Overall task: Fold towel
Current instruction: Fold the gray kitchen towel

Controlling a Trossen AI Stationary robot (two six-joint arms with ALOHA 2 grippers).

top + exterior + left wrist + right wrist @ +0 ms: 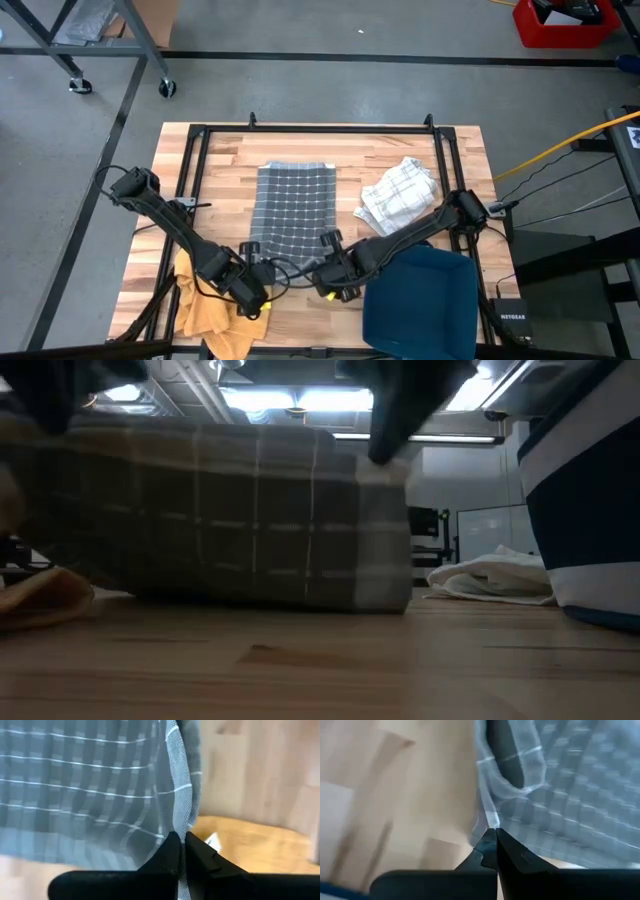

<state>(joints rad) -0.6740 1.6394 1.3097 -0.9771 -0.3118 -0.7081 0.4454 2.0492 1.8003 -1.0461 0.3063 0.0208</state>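
A grey towel with a white grid (293, 208) lies spread lengthwise on the wooden table; in the low view its near end (250, 520) hangs lifted like a curtain. My left gripper (250, 250) is shut at the towel's near left corner, my right gripper (328, 243) shut at its near right corner. Each wrist view shows the shut fingers (182, 852) (492, 845) with the grey cloth beyond them. My left gripper pinches the towel's near left corner edge (181, 827) between its two fingertips; the cloth rises from the hold and that end is lifted off the table. My right gripper pinches the near right corner edge (489, 820) between its fingertips; the cloth there is lifted too.
A crumpled white checked towel (400, 192) lies right of the grey one. A yellow cloth (205, 300) sits at the near left, under the left arm. A dark blue bin (420, 300) stands at the near right. A black frame (320, 128) borders the work area.
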